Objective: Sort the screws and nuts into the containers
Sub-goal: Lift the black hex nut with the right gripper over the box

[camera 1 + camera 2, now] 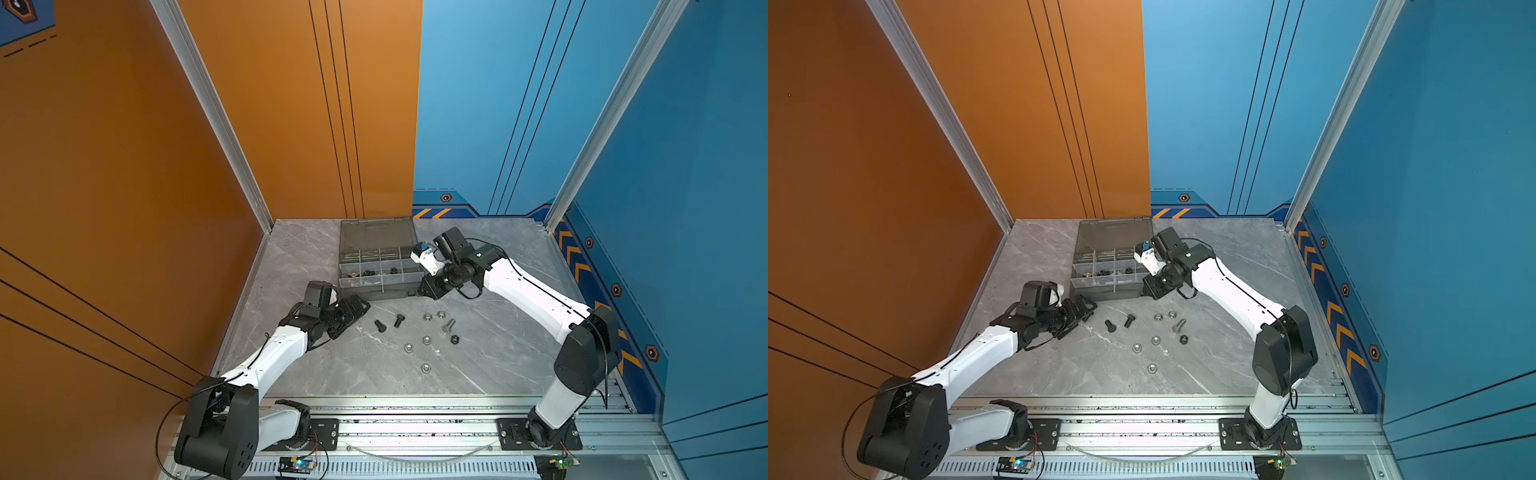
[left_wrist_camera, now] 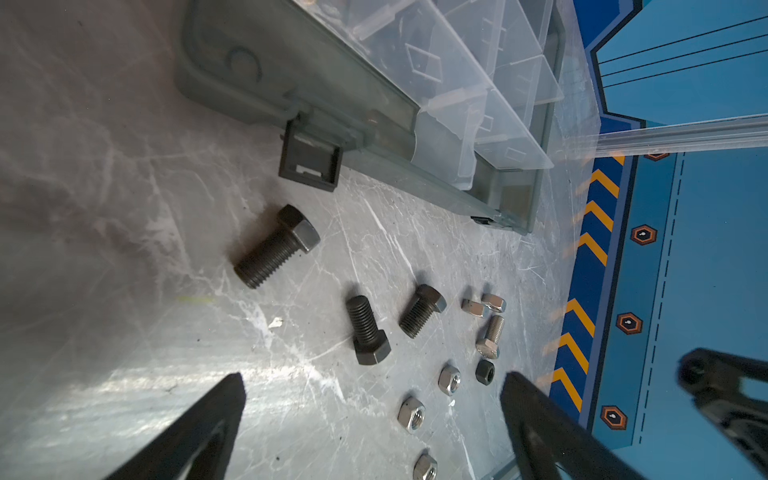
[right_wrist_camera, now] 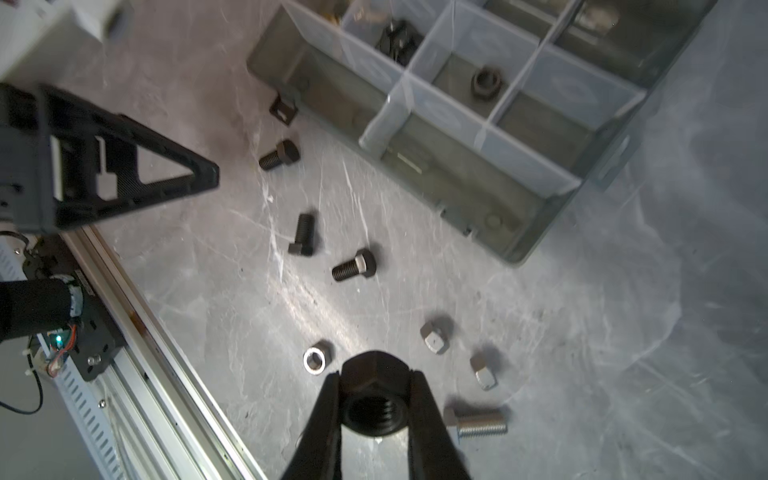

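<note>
My right gripper (image 3: 376,376), bottom centre, is clamped on a black nut (image 3: 375,395); I worry it twists free before reaching the case (image 3: 494,220), upper right.

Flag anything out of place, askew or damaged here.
No damage shows. Loose on the table before the organiser case: three black bolts, a silver bolt, five silver nuts, a black nut. The right gripper grips a second black nut.

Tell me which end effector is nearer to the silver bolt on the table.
Right. The right end effector, holding a black nut, is by the case's front corner, just behind the silver bolt. The left end effector is farther, past the two black bolts.
</note>
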